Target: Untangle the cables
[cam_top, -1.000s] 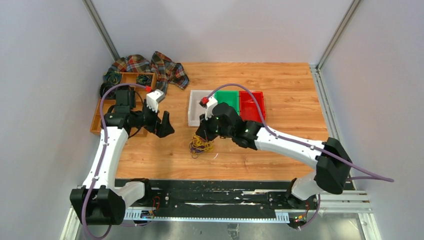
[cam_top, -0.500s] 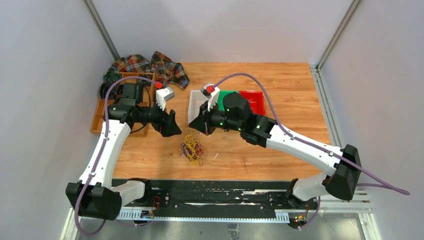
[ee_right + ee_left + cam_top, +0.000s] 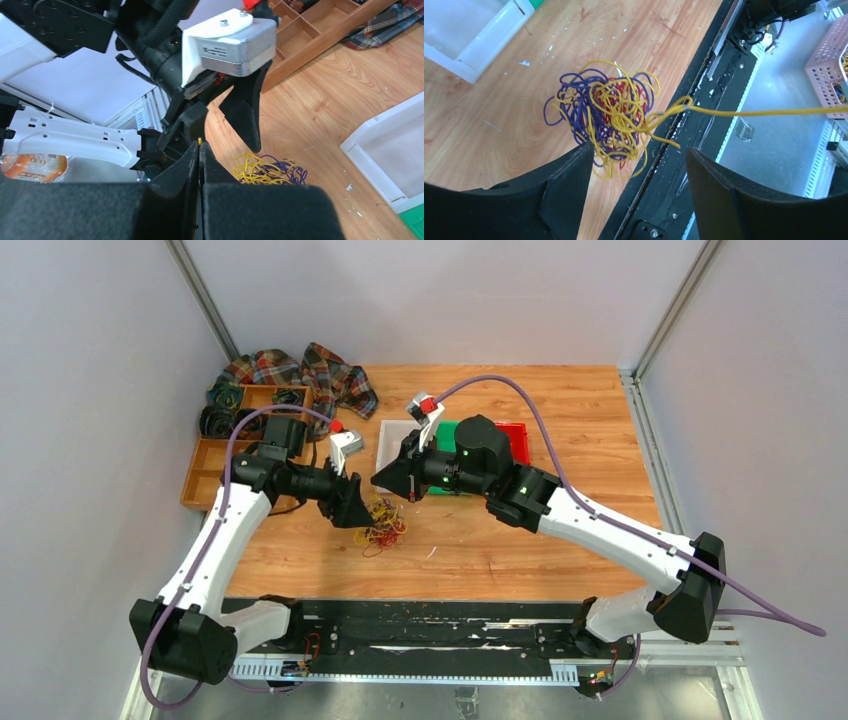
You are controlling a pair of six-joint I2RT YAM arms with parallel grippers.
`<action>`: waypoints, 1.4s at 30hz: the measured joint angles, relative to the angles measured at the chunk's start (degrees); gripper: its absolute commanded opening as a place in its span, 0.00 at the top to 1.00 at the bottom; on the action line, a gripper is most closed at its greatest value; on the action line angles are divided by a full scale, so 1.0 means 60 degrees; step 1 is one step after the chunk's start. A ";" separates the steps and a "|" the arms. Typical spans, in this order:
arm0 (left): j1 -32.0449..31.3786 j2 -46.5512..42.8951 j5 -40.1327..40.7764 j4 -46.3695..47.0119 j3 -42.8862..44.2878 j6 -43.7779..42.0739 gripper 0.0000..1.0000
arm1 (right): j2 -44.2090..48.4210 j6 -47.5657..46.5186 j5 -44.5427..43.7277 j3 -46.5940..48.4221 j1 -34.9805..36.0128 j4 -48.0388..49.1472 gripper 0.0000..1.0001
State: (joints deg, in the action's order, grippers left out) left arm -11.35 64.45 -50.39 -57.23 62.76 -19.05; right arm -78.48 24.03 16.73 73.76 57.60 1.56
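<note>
The cables (image 3: 378, 525) are a small tangled ball of thin yellow, dark blue and red strands hanging above the wooden table, between the two grippers. My right gripper (image 3: 385, 480) is shut on the end of a yellow strand (image 3: 199, 141) just above and behind the ball. In the left wrist view that yellow strand (image 3: 764, 112) runs taut from the ball (image 3: 606, 117) off to the right. My left gripper (image 3: 352, 508) is open and empty, its fingers (image 3: 569, 185) just left of the ball, not touching it. The ball also shows in the right wrist view (image 3: 267, 170).
A white tray (image 3: 388, 455), a green bin (image 3: 450, 432) and a red bin (image 3: 516, 430) stand behind the right gripper. A wooden divided box (image 3: 210, 468) with dark coiled rolls (image 3: 222, 400) and a plaid cloth (image 3: 300, 370) are at the back left. The table's front edge is near.
My right gripper has risen from the ball and moved left, holding a yellow strand. The ball has shifted left. My left gripper has moved right, up to the ball.
</note>
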 measured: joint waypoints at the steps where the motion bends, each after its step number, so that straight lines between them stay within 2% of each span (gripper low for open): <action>1: -0.0007 0.0058 -0.0029 -0.0015 -0.0033 0.0000 0.27 | 0.0000 0.0044 0.0033 0.0000 0.0000 0.0015 0.99; 8: -0.0007 0.0091 -0.0073 0.0229 -0.0029 -0.0073 0.26 | 0.0058 0.0514 0.0477 -0.0004 -0.0087 0.0313 0.99; 15: -0.0011 -0.0619 -0.0335 0.1479 -0.0397 0.0543 0.53 | 0.0295 0.1344 0.1184 -0.0102 -0.0317 0.1016 1.00; 17: -0.0015 -0.0758 -0.0546 0.1949 -0.0506 0.0929 0.58 | 0.0324 0.1581 0.1341 -0.0142 -0.0372 0.1213 0.99; 19: -0.0015 -0.0823 -0.0670 0.2412 -0.0594 0.1304 0.57 | 0.0339 0.1807 0.1512 -0.0204 -0.0426 0.1399 0.99; 22: -0.0015 -0.0911 -0.0925 0.3322 -0.0834 0.2116 0.48 | 0.0339 0.2098 0.1687 -0.0259 -0.0499 0.1566 0.99; 26: -0.0062 -0.1155 -0.1355 0.4251 -0.1177 0.3009 0.50 | 0.0339 0.2437 0.1876 -0.0291 -0.0561 0.1789 0.99; 30: -0.0175 -0.1530 -0.1643 0.4714 -0.1410 0.3362 0.61 | 0.0339 0.2761 0.2102 -0.0346 -0.0692 0.2065 0.99; 34: -0.0200 -0.1738 -0.1792 0.4860 -0.1541 0.3537 0.65 | 0.0339 0.3031 0.2248 -0.0386 -0.0772 0.2255 0.99; 40: -0.0233 -0.1934 -0.2065 0.5297 -0.1796 0.4178 0.97 | 0.0339 0.3253 0.2386 -0.0459 -0.0845 0.2346 0.99; 41: -0.0244 -0.1978 -0.2084 0.5388 -0.1843 0.4328 0.99 | 0.0339 0.3289 0.2390 -0.0477 -0.0882 0.2353 0.97; 42: -0.0255 -0.2036 -0.2091 0.5508 -0.1894 0.4481 0.99 | 0.0339 0.3311 0.2393 -0.0506 -0.0922 0.2357 0.90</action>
State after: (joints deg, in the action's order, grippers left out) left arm -12.88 52.23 -62.94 -24.18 51.40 7.84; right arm -76.44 43.90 31.09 70.72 52.07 15.70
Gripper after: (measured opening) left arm 0.065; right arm 0.009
